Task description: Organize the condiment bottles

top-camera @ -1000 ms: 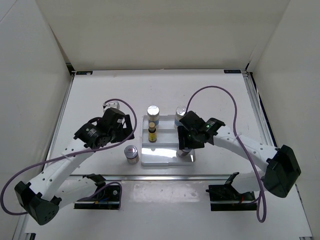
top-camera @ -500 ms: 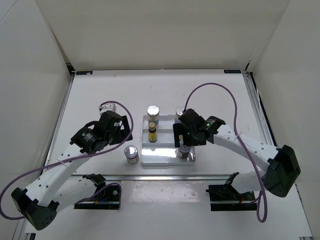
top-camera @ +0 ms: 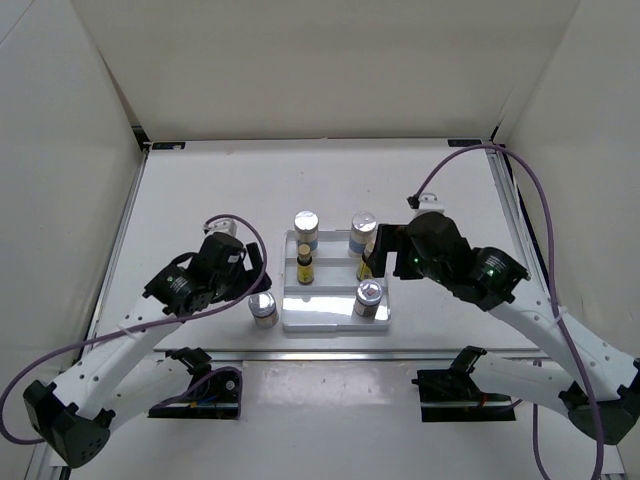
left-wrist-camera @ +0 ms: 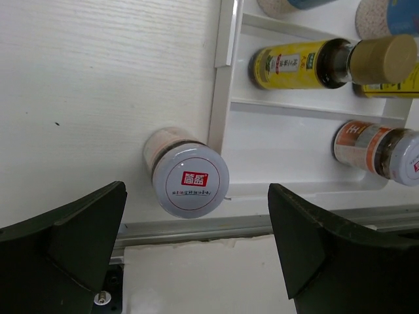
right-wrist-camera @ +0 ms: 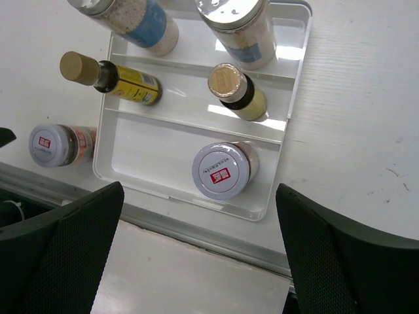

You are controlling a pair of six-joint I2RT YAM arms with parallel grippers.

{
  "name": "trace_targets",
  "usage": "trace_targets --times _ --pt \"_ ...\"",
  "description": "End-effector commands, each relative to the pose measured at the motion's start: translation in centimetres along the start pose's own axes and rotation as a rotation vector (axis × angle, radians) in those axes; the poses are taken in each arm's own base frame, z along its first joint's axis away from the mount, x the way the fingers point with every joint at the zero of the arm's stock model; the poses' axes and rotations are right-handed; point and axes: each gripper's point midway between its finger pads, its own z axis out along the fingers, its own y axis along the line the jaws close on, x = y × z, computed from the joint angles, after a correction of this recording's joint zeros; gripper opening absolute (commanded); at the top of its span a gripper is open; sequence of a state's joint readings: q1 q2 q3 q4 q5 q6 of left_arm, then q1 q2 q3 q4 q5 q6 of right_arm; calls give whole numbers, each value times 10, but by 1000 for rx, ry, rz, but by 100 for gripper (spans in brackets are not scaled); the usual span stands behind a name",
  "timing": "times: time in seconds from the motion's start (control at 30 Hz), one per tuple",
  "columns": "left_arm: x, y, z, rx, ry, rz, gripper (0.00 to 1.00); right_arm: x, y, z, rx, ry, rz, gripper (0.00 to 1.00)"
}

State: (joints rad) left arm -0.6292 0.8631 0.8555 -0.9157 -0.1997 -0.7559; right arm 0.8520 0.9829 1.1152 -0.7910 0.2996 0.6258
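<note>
Both claws stand spread wide and hold nothing. The left claw (left-wrist-camera: 196, 191) hangs over a silver-lidded jar (left-wrist-camera: 190, 180) with a red label on its lid; seen from the wrist the jar sits between the two fingers, with clear space on each side. That jar stands upright on the worktop (top-camera: 200, 190), just beside the left wall of the white tiered tray (right-wrist-camera: 296, 98), at the tray's near-left corner. The right claw (right-wrist-camera: 200, 188) is raised above the tray's right side and touches nothing. Below it a second jar (right-wrist-camera: 221, 171) stands in the near tier, toward the right. Two small yellow-labelled bottles (right-wrist-camera: 111, 77) occupy the middle tier, and two blue-banded shakers (right-wrist-camera: 141, 19) the far tier. The worktop is white, and plain white walls (top-camera: 320, 70) enclose it.
</note>
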Motion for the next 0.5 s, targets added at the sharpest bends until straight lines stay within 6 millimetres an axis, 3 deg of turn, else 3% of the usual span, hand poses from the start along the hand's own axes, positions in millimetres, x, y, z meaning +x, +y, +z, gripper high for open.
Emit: trace_targets --times 0.0,0.13,0.3,0.47 --pt "9 -14 5 53 77 11 100 2 -14 0 58 -19 -2 100" --pt "24 -10 22 2 165 25 100 -1 -20 -3 93 -2 -4 100" --pt "36 -5 25 -13 193 -29 100 -6 -29 -7 123 -2 30 100" --pt "39 -2 27 -19 202 -3 100 3 -31 -3 127 23 25 100"
